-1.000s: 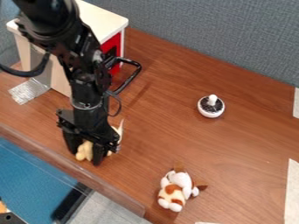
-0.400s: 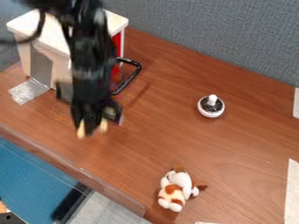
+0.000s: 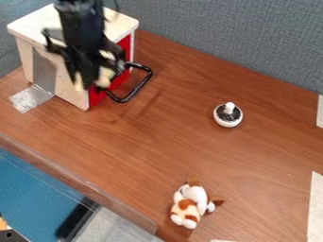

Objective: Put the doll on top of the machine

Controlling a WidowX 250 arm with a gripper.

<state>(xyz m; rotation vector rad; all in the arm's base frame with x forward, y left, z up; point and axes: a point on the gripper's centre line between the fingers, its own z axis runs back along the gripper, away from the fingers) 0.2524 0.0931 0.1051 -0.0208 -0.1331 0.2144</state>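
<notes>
Black arm in from the top edge, gripper (image 3: 90, 85) hanging over the near corner of the machine (image 3: 38, 20) as seen here, jaws closed on a pale doll (image 3: 103, 81) with bits poking out either side. Machine sits upper left on the worktop (image 3: 164, 146): pale top and side, red front, black handle (image 3: 141, 86) sticking out, silvery tape (image 3: 29, 99) at its base. Small white pot (image 3: 227, 121) right of centre, brown-and-white plush toy (image 3: 189, 208) lying well apart, toward the bottom edge.
</notes>
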